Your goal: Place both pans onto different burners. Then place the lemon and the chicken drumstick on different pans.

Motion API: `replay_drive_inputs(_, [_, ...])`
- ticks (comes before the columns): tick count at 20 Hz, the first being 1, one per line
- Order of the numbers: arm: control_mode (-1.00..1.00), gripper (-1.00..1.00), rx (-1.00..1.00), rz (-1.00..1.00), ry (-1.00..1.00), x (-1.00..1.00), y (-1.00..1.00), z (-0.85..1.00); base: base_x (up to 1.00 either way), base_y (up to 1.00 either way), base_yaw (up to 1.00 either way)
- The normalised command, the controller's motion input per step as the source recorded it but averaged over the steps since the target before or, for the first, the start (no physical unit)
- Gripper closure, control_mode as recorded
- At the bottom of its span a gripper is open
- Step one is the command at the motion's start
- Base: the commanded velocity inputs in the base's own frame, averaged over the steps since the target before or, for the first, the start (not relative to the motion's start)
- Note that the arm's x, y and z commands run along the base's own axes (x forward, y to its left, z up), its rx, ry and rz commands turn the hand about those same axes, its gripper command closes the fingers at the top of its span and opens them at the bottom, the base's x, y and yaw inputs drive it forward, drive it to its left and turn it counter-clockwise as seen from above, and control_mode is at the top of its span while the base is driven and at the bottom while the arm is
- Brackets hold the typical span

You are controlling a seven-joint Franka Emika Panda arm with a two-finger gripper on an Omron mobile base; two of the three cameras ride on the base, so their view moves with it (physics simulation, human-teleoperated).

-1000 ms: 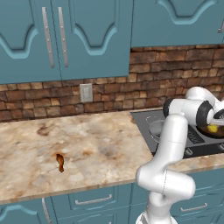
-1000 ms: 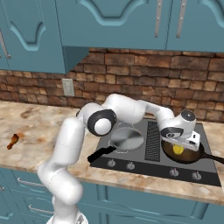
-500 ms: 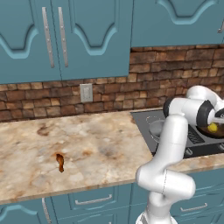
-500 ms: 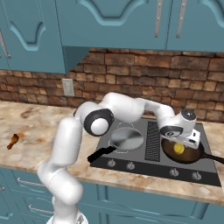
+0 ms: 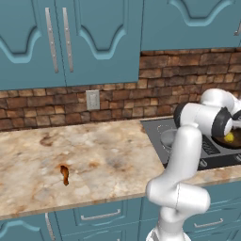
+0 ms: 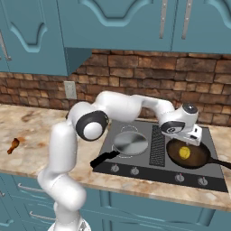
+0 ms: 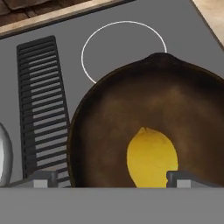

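We see the lemon lying loose on the floor of the dark brown pan, which sits on the right side of the cooktop, beside the ribbed vent strip. Just above it hangs the tool, its two tips spread wide to either side of the fruit and gripping nothing. Beyond the pan's far rim one burner ring lies bare. Left of the vent, the silver pan rests on another burner, its black handle pointing toward the front edge. The chicken drumstick lies well apart on the marbled desk, far to the left.
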Motion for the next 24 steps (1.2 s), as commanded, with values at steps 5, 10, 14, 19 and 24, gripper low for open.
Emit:
replay_drive_inputs(5, [-1.0, -1.0, -0.01, 0.0, 0.05, -0.24, 0.32, 0.25, 0.0, 0.0, 0.0])
replay_drive_inputs(10, [-1.0, -1.0, -0.03, 0.0, 0.02, -0.29, 0.53, 0.11, 0.0, 0.0, 0.0])
replay_drive_inputs(14, [-1.0, -1.0, -0.01, 0.0, 0.04, -0.18, 0.81, 0.19, 0.0, 0.0, 0.0])
replay_drive_inputs(19, [-1.0, -1.0, 0.0, 0.0, 0.06, -0.1, 0.77, 0.28, 0.0, 0.0, 0.0])
replay_drive_inputs(24, [-1.0, -1.0, 0.0, 0.0, 0.11, -0.09, 0.79, 0.28, 0.0, 0.0, 0.0])
